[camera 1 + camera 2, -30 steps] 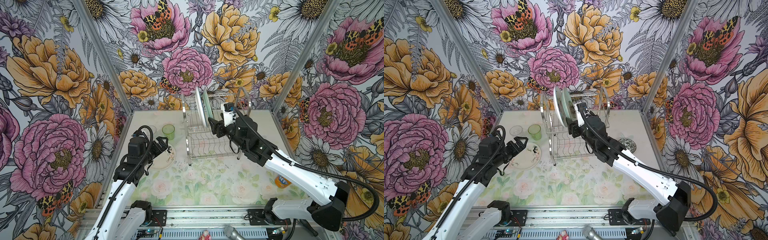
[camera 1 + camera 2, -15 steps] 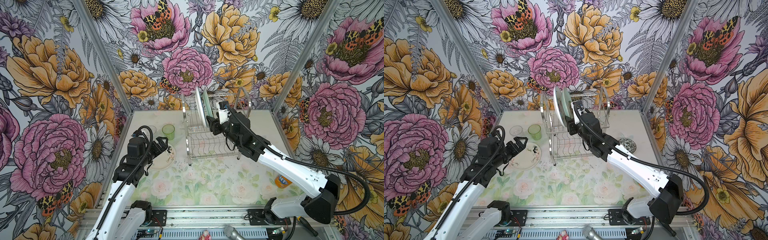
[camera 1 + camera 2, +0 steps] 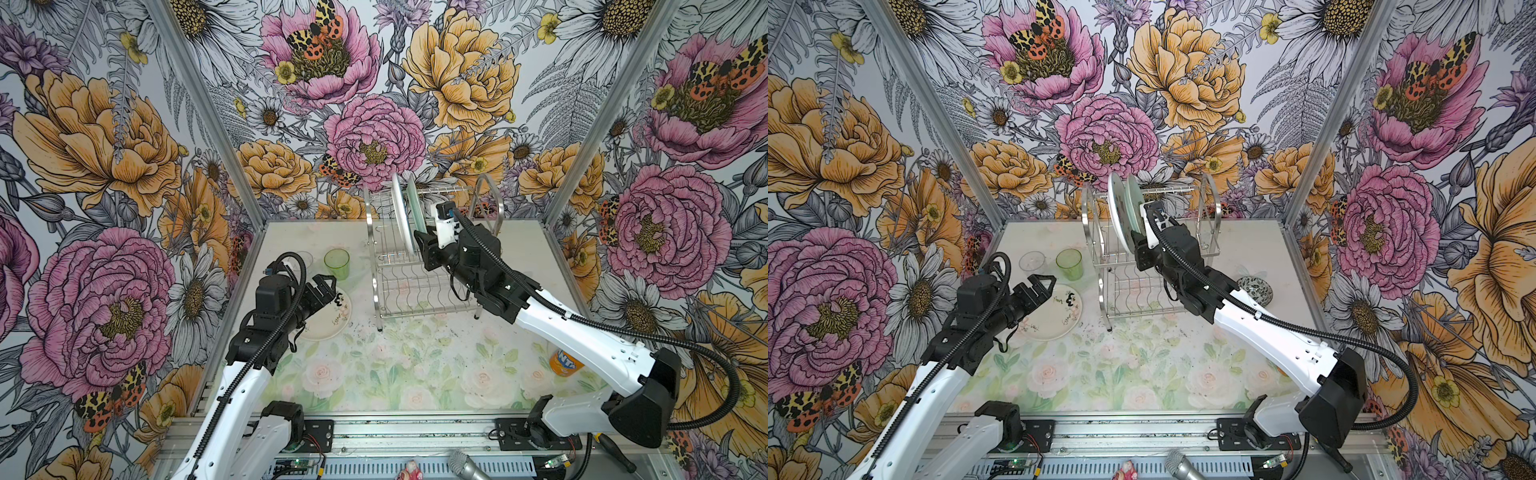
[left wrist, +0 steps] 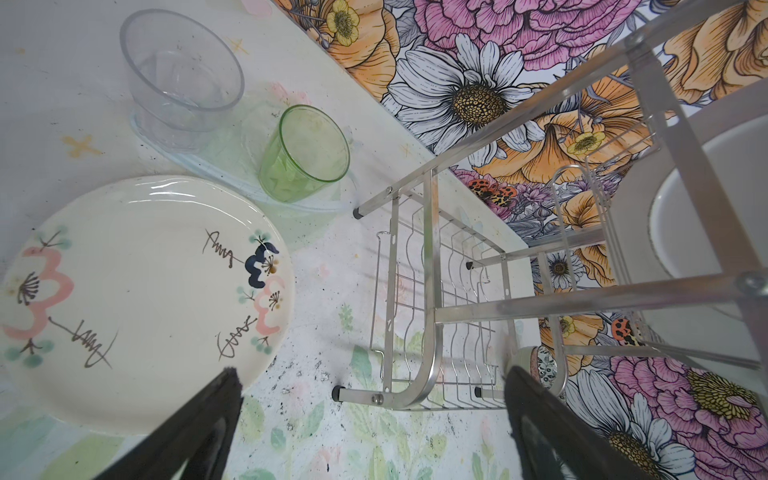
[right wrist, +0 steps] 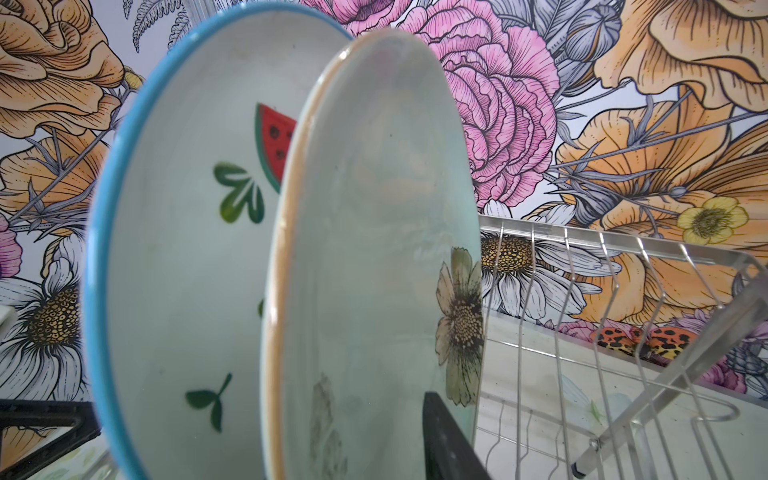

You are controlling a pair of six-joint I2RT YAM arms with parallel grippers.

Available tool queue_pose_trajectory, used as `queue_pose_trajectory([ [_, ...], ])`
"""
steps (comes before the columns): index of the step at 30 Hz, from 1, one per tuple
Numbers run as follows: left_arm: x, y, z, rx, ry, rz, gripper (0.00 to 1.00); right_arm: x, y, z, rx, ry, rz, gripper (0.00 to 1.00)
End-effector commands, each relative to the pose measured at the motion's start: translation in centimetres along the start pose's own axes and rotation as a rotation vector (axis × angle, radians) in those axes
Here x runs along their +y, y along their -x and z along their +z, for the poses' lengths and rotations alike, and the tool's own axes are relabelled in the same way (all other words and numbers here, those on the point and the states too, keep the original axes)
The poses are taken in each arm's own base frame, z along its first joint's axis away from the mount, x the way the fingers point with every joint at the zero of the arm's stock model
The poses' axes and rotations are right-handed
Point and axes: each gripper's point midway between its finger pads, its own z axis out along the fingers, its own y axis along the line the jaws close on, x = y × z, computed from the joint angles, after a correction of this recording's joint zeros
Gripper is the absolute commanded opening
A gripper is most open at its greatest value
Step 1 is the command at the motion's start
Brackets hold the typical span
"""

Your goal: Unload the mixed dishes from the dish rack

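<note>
Pale aqua round ceramic plate (image 5: pixel 374 249) stands on edge in the upper slots of the shiny chrome wire dish rack (image 5: pixel 602 299), its rim pointing at the nearer right gripper (image 3: pixel 420 243), whose black jaws stand partly apart on either side of its lower edge; whether they pinch it I cannot tell.

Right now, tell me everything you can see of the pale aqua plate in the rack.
The pale aqua plate is round, glossy and ceramic-looking, with a thin tan rim; a daisy shape near its edge may be print or reflection. It stands on edge, nearly upright, in the upper shelf of the dish rack, close beside the watermelon-print plate. The right pincer reaches at its lower edge, one black finger by its free face; whether it is gripped I cannot tell.
</note>
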Motion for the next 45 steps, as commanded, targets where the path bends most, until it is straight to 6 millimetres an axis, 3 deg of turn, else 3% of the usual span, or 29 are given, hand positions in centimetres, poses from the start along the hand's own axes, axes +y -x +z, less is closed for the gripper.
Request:
queue_pose_trajectory([
  [1, 0.2, -0.02, 0.14, -0.002, -0.003, 0.015, 0.99, -0.22, 1.72, -0.07, -0.056, -0.006, 0.015, 0.35],
  [27, 0.94, -0.14, 0.46, 0.006, -0.004, -0.006, 0.99, -0.89, 1.8, 0.48, -0.088, -0.05, 0.019, 0.04],
  [45, 0.86, 0.16, 0.69, 0.009, -0.02, -0.017, 0.99, -0.6, 1.82, 0.46, -0.092, -0.033, 0.004, 0.0],
])
